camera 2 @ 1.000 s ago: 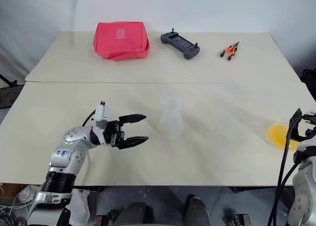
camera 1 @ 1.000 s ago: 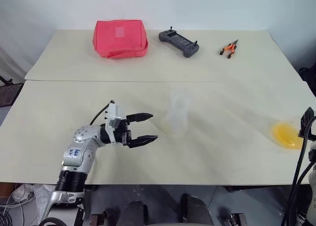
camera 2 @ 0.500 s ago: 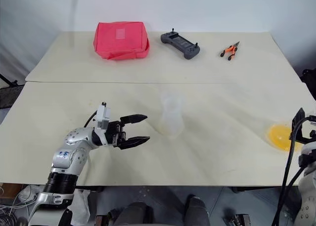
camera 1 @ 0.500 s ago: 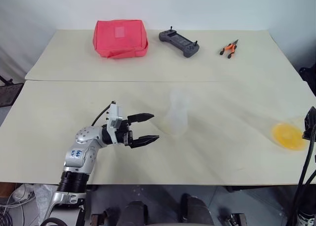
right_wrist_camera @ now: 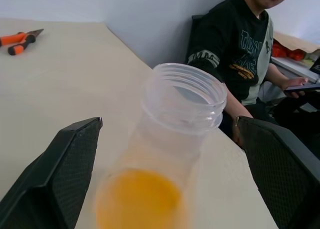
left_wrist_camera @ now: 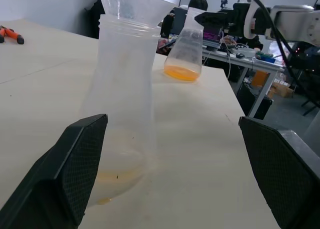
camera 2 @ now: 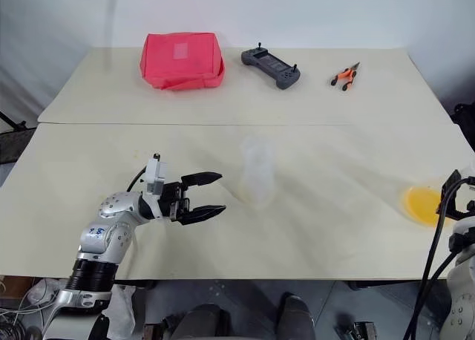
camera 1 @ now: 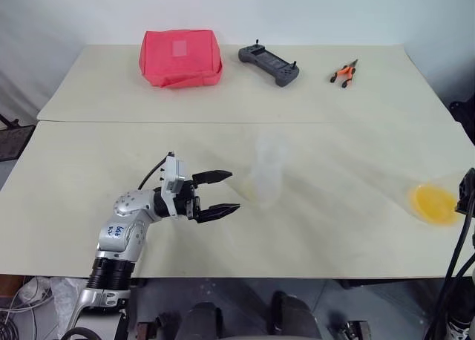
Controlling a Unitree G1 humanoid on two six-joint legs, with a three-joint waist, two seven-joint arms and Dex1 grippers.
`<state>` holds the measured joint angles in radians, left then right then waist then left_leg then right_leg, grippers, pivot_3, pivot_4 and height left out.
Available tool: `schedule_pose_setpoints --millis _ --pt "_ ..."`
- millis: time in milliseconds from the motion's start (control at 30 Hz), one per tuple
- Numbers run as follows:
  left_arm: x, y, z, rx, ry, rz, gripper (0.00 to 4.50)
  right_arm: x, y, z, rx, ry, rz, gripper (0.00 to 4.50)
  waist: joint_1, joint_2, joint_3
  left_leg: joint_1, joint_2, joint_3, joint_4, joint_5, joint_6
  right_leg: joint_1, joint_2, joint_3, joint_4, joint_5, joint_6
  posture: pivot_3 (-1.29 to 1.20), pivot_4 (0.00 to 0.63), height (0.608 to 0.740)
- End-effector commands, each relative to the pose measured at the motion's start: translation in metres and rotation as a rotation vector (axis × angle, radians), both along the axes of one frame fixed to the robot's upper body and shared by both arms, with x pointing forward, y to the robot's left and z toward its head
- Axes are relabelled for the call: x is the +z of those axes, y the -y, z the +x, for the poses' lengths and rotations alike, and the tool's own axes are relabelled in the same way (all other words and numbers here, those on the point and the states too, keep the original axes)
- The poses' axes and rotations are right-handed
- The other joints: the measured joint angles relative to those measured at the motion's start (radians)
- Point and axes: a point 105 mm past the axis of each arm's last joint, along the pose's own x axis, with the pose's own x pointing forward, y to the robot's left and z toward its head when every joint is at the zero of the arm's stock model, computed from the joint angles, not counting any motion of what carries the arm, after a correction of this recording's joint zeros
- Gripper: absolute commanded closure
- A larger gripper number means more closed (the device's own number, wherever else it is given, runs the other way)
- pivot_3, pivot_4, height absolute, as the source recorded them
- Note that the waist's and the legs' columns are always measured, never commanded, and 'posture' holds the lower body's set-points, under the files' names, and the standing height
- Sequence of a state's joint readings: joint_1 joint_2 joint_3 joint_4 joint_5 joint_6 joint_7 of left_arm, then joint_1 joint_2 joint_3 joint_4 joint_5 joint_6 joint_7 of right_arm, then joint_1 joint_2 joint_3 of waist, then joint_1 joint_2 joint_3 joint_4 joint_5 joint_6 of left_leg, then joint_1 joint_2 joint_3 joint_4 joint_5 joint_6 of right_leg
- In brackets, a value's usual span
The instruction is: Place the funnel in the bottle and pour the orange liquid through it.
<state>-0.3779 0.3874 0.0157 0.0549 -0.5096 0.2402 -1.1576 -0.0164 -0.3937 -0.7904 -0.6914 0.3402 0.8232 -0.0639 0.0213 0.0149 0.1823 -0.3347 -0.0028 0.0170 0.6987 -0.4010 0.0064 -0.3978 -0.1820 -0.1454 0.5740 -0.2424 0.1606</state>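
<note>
— Left gripper (camera 1: 223,191) gapes, empty, just left of the bottle (camera 1: 269,171); funnel (left_wrist_camera: 131,6) already sits in its neck.

— Right gripper (right_wrist_camera: 165,189), far right of the bottle, spread around the flask (right_wrist_camera: 167,154) of orange liquid (camera 1: 433,203). Closing and lifting comes next, I'd say.

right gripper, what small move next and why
Probably close the right gripper on the flask of orange liquid: its open fingers flank that flask, and the funnel already sits in the bottle.
</note>
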Motion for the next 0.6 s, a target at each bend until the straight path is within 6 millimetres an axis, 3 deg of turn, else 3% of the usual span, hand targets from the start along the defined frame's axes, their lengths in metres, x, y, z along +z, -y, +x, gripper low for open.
schedule_pose_setpoints --millis 33,500,600 --pt "0.003 0.000 -0.005 -0.005 0.018 -0.016 0.04 0.012 0.005 0.000 -0.022 0.037 -0.042 0.00 0.000 0.000 0.000 0.000 0.000 0.000 0.000 0.000 0.000 0.000 0.000 0.000 0.000 0.000 0.000 0.00 0.150 0.740" --pt "0.005 -0.003 -0.007 0.015 0.024 -0.011 0.04 0.008 0.029 0.024 -0.038 0.046 -0.044 0.00 -0.001 0.002 0.001 0.000 0.000 0.001 0.000 0.000 0.000 0.000 0.000 0.000 0.000 0.000 0.000 0.00 0.150 0.740" --pt "0.006 -0.003 -0.007 0.017 0.027 -0.011 0.00 0.010 0.029 0.024 -0.041 0.064 -0.049 0.57 0.000 0.002 0.001 0.000 0.000 0.000 0.000 0.000 0.000 0.000 0.000 0.000 0.000 0.000 0.000 0.00 0.150 0.740"
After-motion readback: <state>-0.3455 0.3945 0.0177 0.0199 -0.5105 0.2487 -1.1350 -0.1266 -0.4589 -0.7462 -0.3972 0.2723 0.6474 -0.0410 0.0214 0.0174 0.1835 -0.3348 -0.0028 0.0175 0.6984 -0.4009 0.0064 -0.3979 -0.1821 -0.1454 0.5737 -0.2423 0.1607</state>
